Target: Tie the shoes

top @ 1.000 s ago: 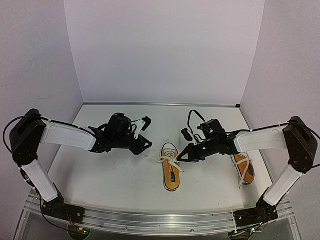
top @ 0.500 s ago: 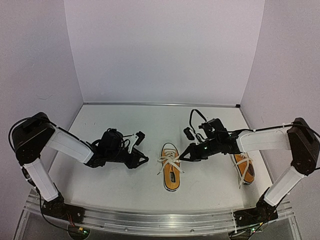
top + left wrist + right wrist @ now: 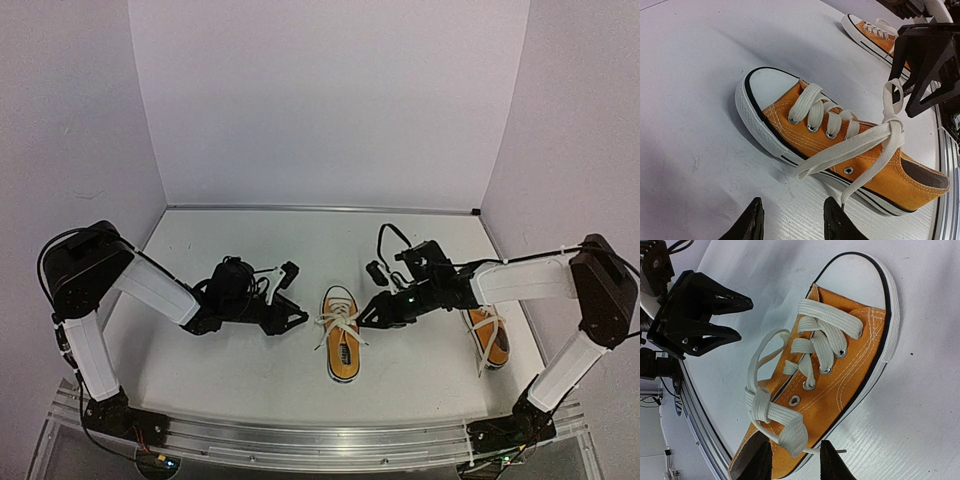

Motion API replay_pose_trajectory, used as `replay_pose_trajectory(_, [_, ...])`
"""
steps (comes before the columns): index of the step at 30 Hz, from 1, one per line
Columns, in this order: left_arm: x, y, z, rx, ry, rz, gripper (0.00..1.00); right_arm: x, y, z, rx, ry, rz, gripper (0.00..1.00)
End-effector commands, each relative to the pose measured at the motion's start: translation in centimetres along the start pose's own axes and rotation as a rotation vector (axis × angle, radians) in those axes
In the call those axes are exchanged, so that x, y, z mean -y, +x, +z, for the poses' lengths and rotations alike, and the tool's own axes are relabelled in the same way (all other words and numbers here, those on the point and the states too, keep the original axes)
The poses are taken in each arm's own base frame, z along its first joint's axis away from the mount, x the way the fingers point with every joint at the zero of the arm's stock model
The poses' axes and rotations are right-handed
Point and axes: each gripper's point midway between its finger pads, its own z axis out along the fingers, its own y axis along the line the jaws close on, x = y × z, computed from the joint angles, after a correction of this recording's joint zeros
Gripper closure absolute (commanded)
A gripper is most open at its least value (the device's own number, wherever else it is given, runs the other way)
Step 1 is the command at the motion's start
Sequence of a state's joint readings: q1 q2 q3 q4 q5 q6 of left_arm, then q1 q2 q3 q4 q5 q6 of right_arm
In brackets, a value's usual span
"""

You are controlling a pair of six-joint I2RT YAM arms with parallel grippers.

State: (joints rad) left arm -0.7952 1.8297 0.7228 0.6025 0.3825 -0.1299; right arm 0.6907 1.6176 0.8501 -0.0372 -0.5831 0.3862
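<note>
One orange shoe [image 3: 342,345] lies in the middle of the table with its white toe cap pointing away from me. Its white laces are crossed into a knot with loops over the tongue [image 3: 890,125]. My left gripper [image 3: 298,318] is open and empty, low on the table just left of the shoe, with a lace loop [image 3: 812,167] in front of its fingertips [image 3: 754,222]. My right gripper [image 3: 362,318] is open at the shoe's right side, and a lace loop [image 3: 795,435] lies between its fingers without being pinched. The second orange shoe [image 3: 488,340] lies at the right under the right arm.
White walls close off the back and both sides. A metal rail [image 3: 320,440] runs along the near edge. The right gripper [image 3: 925,65] shows close above the shoe in the left wrist view, and the left gripper [image 3: 700,315] shows in the right wrist view.
My left gripper has dropped toward the table and moved closer to the middle shoe's left side. The right gripper has shifted only slightly beside the shoe.
</note>
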Motion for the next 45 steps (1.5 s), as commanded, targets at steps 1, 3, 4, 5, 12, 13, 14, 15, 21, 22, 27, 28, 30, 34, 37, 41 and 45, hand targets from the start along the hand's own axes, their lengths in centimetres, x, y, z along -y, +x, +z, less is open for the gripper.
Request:
replay_pose_trajectory(1, [0.4, -2.7, -0.1, 0.064, 0.016, 0.024, 0.61, 0.1, -0.1, 1.2, -0.004, -0.019, -0.011, 0.72])
replay_pose_trajectory(3, [0.4, -2.8, -0.2, 0.065, 0.010, 0.025, 0.61, 0.1, -0.2, 1.5, 0.000, -0.022, -0.013, 0.74])
replay_pose_trajectory(4, [0.3, -2.8, -0.2, 0.062, 0.005, 0.025, 0.61, 0.1, -0.4, 1.5, 0.004, -0.023, -0.014, 0.74])
replay_pose_trajectory(5, [0.2, -2.7, -0.2, 0.059, 0.000, 0.026, 0.61, 0.1, -0.5, 1.5, 0.009, -0.022, -0.016, 0.75])
replay_pose_trajectory(12, [-0.3, -2.2, 0.5, 0.031, -0.012, 0.021, 0.60, -0.8, -1.2, 1.4, 0.025, -0.060, -0.029, 0.83])
replay_pose_trajectory(13, [-0.3, -2.1, 0.6, 0.029, -0.009, 0.021, 0.59, -0.9, -1.3, 1.4, 0.025, -0.064, -0.030, 0.85])
replay_pose_trajectory(14, [-0.3, -2.1, 0.7, 0.026, -0.007, 0.021, 0.59, -1.0, -1.3, 1.3, 0.026, -0.067, -0.032, 0.88])
replay_pose_trajectory(15, [-0.3, -2.0, 0.8, 0.024, -0.005, 0.021, 0.58, -1.0, -1.2, 1.3, 0.026, -0.070, -0.034, 0.93])
replay_pose_trajectory(21, [0.1, -2.0, 1.7, 0.017, 0.047, 0.050, 0.60, -1.3, -1.2, 0.5, 0.042, -0.065, -0.034, 1.00])
replay_pose_trajectory(22, [0.3, -1.9, 1.9, 0.015, 0.060, 0.054, 0.60, -1.3, -1.3, 0.3, 0.047, -0.061, -0.034, 1.00])
replay_pose_trajectory(27, [0.8, -1.3, 2.8, 0.007, 0.117, 0.077, 0.60, -1.3, -1.4, 0.0, 0.055, -0.047, -0.034, 1.00])
replay_pose_trajectory(28, [0.9, -1.2, 3.0, 0.006, 0.129, 0.079, 0.59, -1.2, -1.4, -0.1, 0.054, -0.045, -0.034, 1.00])
replay_pose_trajectory(30, [0.7, -0.9, 3.6, -0.001, 0.135, 0.073, 0.59, -1.1, -1.3, 0.0, 0.050, -0.040, -0.032, 1.00])
replay_pose_trajectory(34, [0.7, -1.1, 4.2, 0.016, 0.148, 0.071, 0.59, -1.0, -1.2, 0.0, 0.048, -0.037, -0.031, 1.00])
replay_pose_trajectory(37, [0.8, -1.1, 4.7, 0.015, 0.166, 0.072, 0.59, -0.9, -1.2, 0.0, 0.048, -0.032, -0.032, 1.00])
replay_pose_trajectory(41, [1.2, -1.1, 4.8, 0.021, 0.200, 0.084, 0.62, -0.8, -1.2, 0.0, 0.048, -0.021, -0.033, 1.00])
replay_pose_trajectory(45, [1.7, -1.0, 4.6, 0.029, 0.227, 0.095, 0.71, -0.6, -1.1, 0.0, 0.046, -0.009, -0.032, 1.00])
